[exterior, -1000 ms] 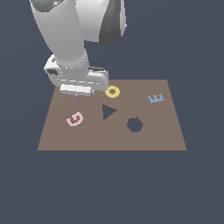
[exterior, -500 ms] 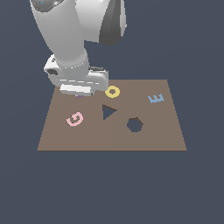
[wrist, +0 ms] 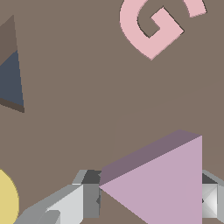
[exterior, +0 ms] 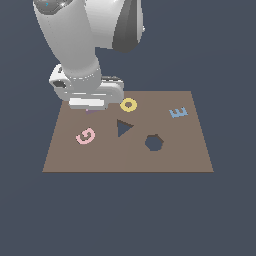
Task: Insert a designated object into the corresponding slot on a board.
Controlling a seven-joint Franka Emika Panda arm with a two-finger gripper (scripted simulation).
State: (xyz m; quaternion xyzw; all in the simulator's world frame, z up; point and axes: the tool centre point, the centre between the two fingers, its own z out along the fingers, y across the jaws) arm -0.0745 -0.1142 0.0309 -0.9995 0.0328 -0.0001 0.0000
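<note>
In the exterior view, the brown board (exterior: 175,155) lies flat, and the triangular slot (exterior: 123,127) near its middle serves as the landmark. The tool (exterior: 90,106) is low over the board's far corner, up and toward the exterior view's left from the slot, and only a sliver of the purple piece (exterior: 90,111) shows beneath it. The yellow ring (exterior: 129,105) lies just beyond the slot, the pink G (exterior: 86,135) toward the exterior view's left of it, the hexagonal hole (exterior: 154,142) just to the other side, and the blue E (exterior: 178,112) farther off that way.

In the wrist view, the purple piece (wrist: 162,183), a triangle, sits between the two grey fingers (wrist: 72,203), which are closed against its sides. The slot (wrist: 11,81), the G (wrist: 151,26) and the ring (wrist: 6,201) all lie apart from the piece.
</note>
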